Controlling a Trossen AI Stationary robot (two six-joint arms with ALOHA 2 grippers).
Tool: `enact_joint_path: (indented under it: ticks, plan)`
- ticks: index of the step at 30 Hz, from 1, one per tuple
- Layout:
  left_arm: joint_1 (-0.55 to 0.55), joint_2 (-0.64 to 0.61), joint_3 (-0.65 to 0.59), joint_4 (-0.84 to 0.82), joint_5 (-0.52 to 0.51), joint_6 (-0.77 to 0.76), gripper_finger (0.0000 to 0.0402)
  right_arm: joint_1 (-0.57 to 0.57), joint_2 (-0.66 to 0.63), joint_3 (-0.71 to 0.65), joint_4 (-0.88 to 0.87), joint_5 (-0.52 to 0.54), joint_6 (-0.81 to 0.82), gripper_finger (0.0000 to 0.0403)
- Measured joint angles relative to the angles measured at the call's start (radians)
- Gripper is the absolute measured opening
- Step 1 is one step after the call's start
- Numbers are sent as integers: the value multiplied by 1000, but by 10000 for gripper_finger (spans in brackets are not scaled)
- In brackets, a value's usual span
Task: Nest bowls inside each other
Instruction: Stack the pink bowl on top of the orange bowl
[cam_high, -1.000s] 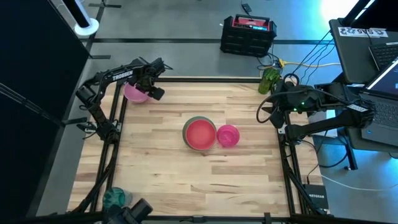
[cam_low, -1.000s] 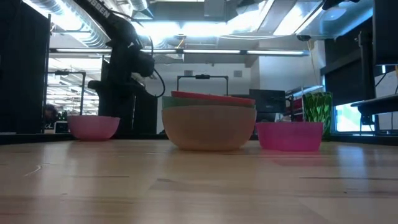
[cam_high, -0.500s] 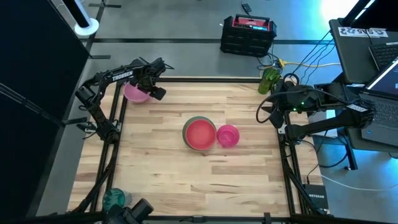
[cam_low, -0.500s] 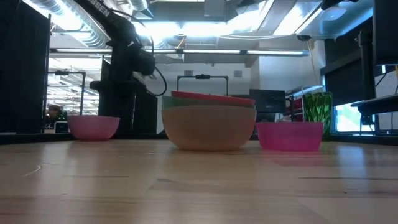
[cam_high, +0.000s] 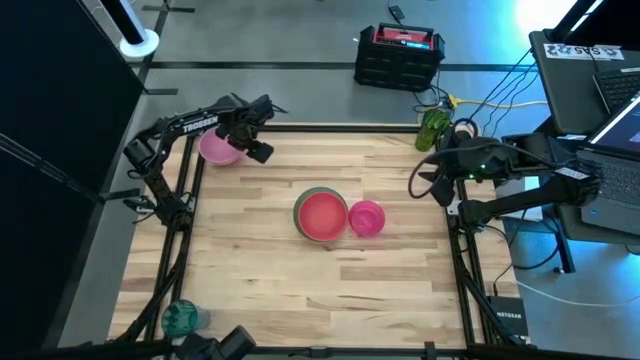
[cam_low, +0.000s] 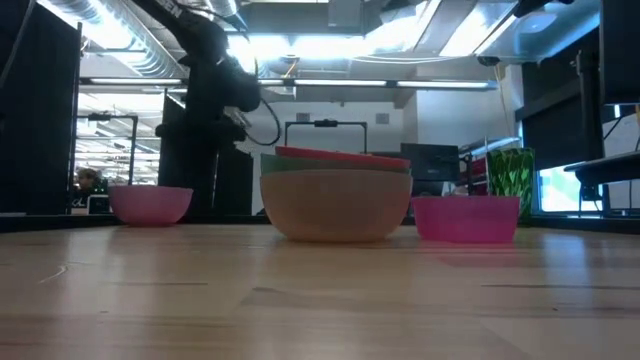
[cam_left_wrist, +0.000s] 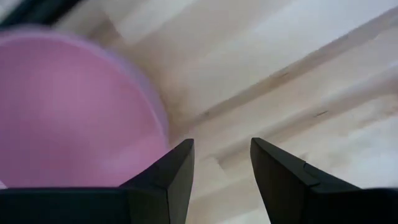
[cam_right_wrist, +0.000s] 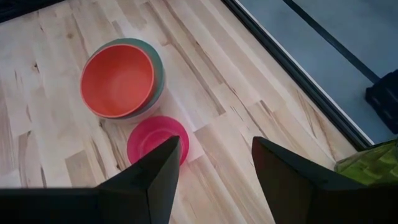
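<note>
A: What's at the bench's (cam_high: 300, 280) left side?

B: A teal cup (cam_high: 183, 318) at the near-left corner. A pink bowl (cam_high: 216, 148) sits at the far-left corner, with the left gripper (cam_high: 262, 153) just beside its rim, fingers parted and holding nothing.

A: And the middle?

B: A stack of bowls (cam_high: 321, 215): a red one on top, a green one under it and a pale peach one outermost. A small magenta bowl (cam_high: 367, 217) stands just beside it on the right.

A: The right side?

B: The right gripper (cam_right_wrist: 214, 163) hangs at the right edge, its fingers apart and empty. A green cup (cam_high: 433, 128) is at the far-right corner.
</note>
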Motion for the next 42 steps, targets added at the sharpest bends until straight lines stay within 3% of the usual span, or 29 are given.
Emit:
enact_joint_path:
  ticks: [9, 17, 23, 42]
  plan:
    - [-42, 44, 11, -51, -42, -59, 145, 0, 13, 0, -1, 0, -9, 186]
    - [-15, 54, 11, -59, -96, -64, 135, 0, 13, 0, -1, 0, -20, 186]
    - [3, 54, 11, -61, -97, -53, 117, 0, 13, 0, -1, 0, -21, 186]
    - [30, 59, 11, -50, -102, -16, 115, 0, 12, 0, -1, -2, -47, 186]
